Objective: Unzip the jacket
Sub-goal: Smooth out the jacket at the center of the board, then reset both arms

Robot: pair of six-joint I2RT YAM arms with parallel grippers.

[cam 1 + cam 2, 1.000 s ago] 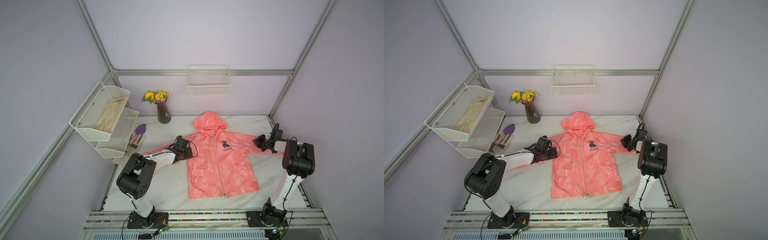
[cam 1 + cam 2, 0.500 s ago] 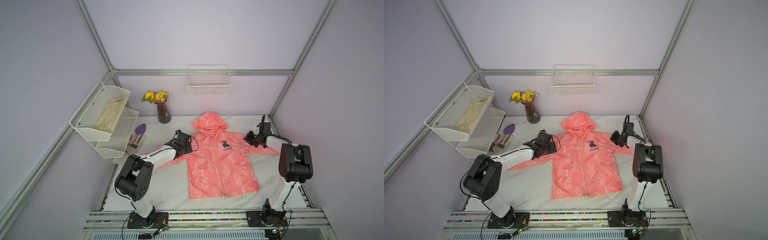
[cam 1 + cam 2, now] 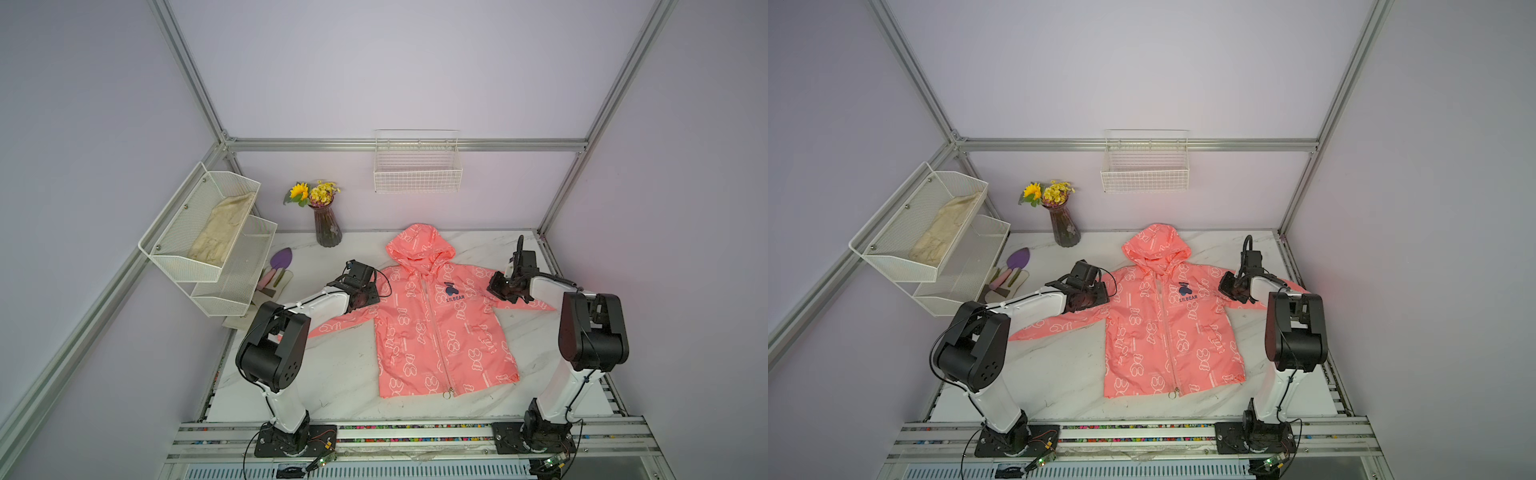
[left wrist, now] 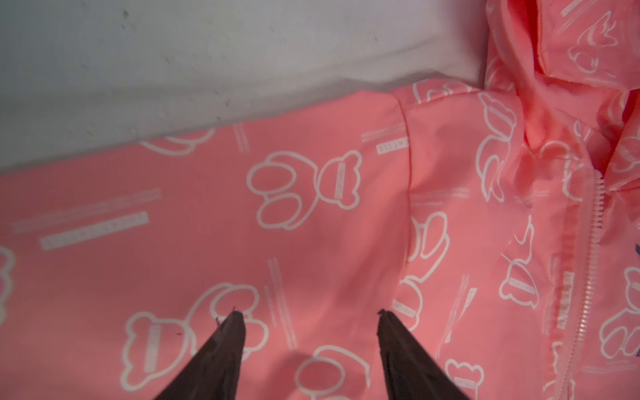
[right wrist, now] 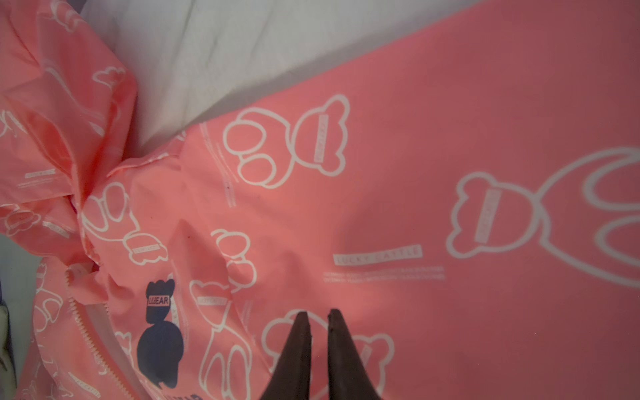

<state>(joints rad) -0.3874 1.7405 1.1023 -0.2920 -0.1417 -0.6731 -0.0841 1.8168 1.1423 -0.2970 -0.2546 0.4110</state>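
On the white marble-patterned tabletop (image 3: pixel 332 374), the small coral-pink hooded jacket (image 3: pixel 419 345) (image 3: pixel 1142 345) of thin shiny fabric lay front up in both top views. Its hood pointed toward the far wall, its hem toward the near rail, and its sleeves spread out left and right. Its pale front zipper (image 3: pixel 434 328) ran down the middle with the two front panels lying side by side. A small metal ring (image 3: pixel 448 394) showed at the hem end, but from above you could not tell whether the teeth were meshed.

Your left gripper (image 4: pixel 308 313) sat low over the left sleeve, just beside the shoulder seam. Its black fingers (image 4: pixel 225 346) were spread well apart, with only flat cloth between them. Your right gripper (image 5: pixel 317 311) was over the jacket's right shoulder area, near the dark bear logo (image 5: pixel 159 332). Its fingers were drawn almost together, with a thin slit between them and no fold of cloth visibly pinched.

Off to the left, a white mesh two-tier shelf (image 3: pixel 232 266) held a beige cloth (image 3: pixel 220 228) in its upper bin. A purple trowel (image 3: pixel 281 258) lay on the table near the shelf's foot. A dark glass vase of yellow flowers (image 3: pixel 328 226) stood at the far edge, left of the hood. A white wire basket (image 3: pixel 417 174) hung on the far wall.
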